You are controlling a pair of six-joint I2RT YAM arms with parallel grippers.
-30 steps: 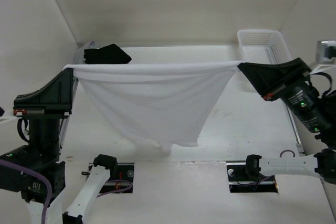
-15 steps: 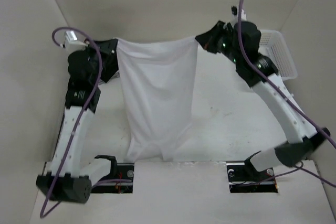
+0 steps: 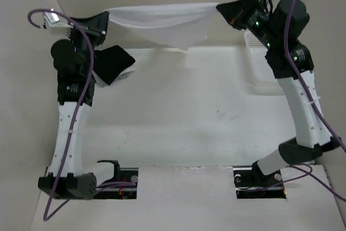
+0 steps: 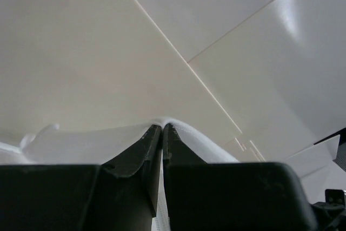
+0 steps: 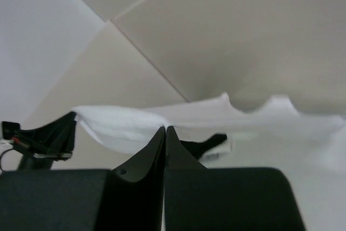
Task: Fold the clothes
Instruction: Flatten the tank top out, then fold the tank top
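Top external: white garment [image 3: 162,22] stretched high between left gripper [image 3: 106,21] and right gripper [image 3: 220,8], both clamped on its upper edge. Risk: overtension pulls thin fabric free.

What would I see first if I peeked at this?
A white shirt stretched like a banner at the far end of the table. The left gripper and right gripper each pinch one end shut. Close by the left gripper lies a black garment.
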